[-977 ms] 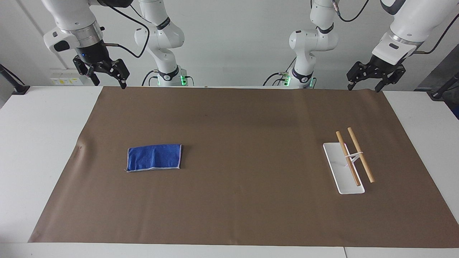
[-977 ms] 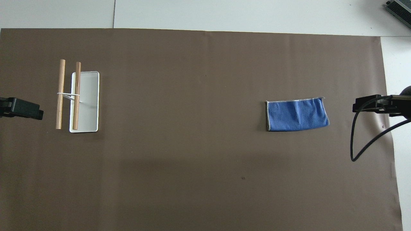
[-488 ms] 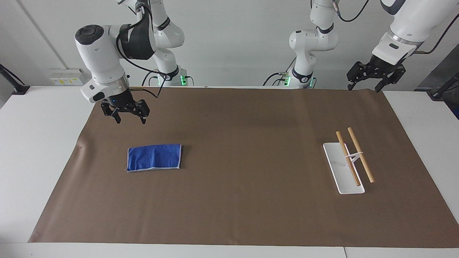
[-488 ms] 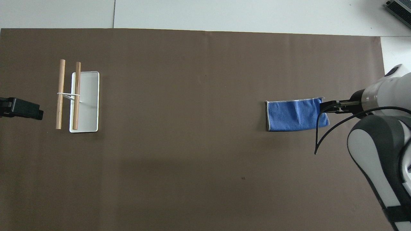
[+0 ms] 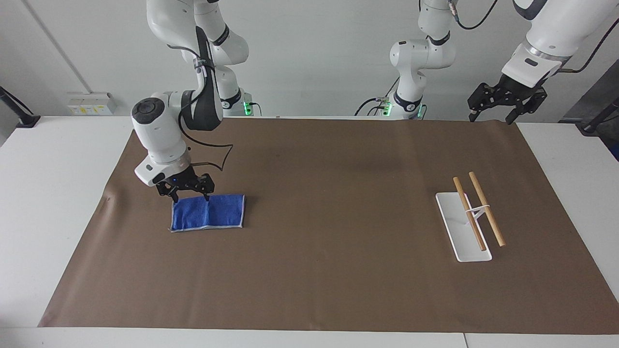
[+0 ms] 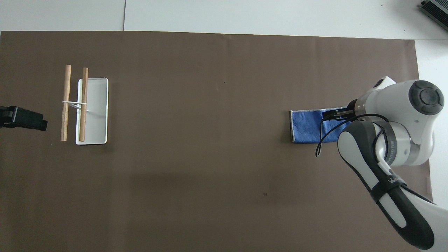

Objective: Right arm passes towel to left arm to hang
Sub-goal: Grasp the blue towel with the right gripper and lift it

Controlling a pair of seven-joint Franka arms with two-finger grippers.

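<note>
Small bright blue terry towel (image 5: 207,212) with pale stitched edging, lying flat on the brown paper mat (image 5: 329,270), well apart from the rack of two wooden rods on a white base (image 5: 471,217), toward the right arm's end of the table. Right gripper (image 5: 189,193) low over the towel's half farther from the robots, fingers apart, nothing held, tips still clearly above the cloth; no contact yet. Left gripper (image 5: 491,116) waiting, raised near the rack's end of the table, closer to the robots than the rack, fingers apart, empty.

Judged step: reach for the pickup, grasp not yet made.

Risks from here: closing on only the top layer, since the cloth looks folded, so the towel could unfold and dangle awkwardly for the handover. Pinching too close to the edge, likely to slip free on the lift. Pressing too deep, catching the mat along with the cloth.
</note>
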